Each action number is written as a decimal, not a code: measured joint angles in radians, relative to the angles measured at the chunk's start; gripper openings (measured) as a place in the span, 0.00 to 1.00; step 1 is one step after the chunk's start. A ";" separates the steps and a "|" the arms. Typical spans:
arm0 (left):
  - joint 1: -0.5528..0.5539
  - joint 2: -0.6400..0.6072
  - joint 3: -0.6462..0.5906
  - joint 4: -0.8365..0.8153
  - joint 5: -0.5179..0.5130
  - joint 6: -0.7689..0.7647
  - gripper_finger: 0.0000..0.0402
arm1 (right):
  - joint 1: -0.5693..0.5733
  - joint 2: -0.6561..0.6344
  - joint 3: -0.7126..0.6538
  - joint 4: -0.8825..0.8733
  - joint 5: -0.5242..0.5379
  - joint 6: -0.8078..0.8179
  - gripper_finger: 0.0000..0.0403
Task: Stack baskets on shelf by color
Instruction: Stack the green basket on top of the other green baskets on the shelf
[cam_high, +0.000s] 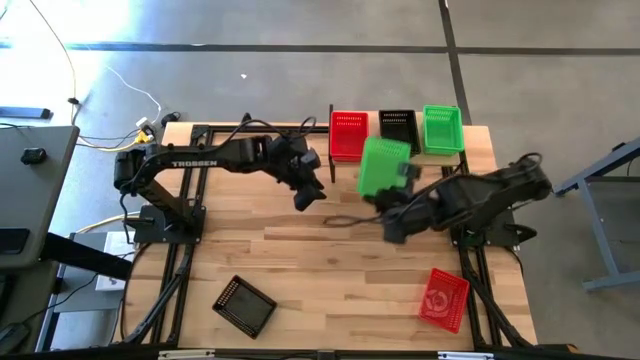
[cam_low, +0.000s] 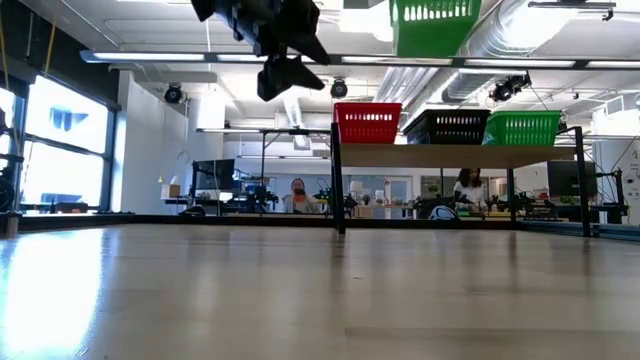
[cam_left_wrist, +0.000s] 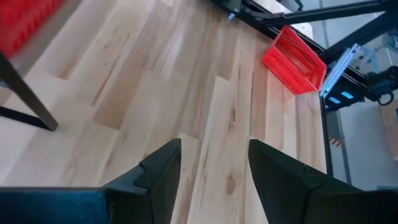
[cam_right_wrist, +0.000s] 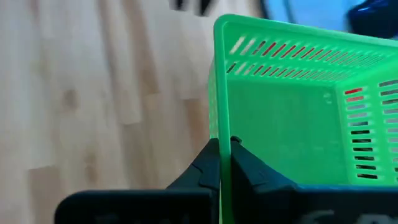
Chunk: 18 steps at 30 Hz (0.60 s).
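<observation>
A green perforated plastic basket (cam_high: 383, 165) is pinched by one wall between the pressed-together jaws of the right gripper (cam_right_wrist: 222, 163) and held aloft near the light-wood shelf (cam_high: 430, 157), probably for stacking on the far-right green basket (cam_high: 442, 128). The left gripper (cam_left_wrist: 213, 169) is kept spread and empty nearby.

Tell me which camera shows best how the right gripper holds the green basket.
The right wrist view: the right gripper pinches the green basket by its wall. The high view shows the basket lifted before the shelf; the low view only part of its side; the left wrist view nothing.
</observation>
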 joint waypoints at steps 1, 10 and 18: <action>0.003 0.000 0.000 0.000 0.000 0.000 0.44 | -0.007 -0.031 -0.023 0.001 0.016 -0.004 0.00; 0.050 0.000 0.000 0.000 -0.003 0.000 0.44 | -0.115 -0.350 -0.312 0.033 0.041 -0.051 0.00; 0.079 0.000 0.000 0.000 -0.003 0.000 0.44 | -0.235 -0.596 -0.428 0.038 0.042 -0.284 0.00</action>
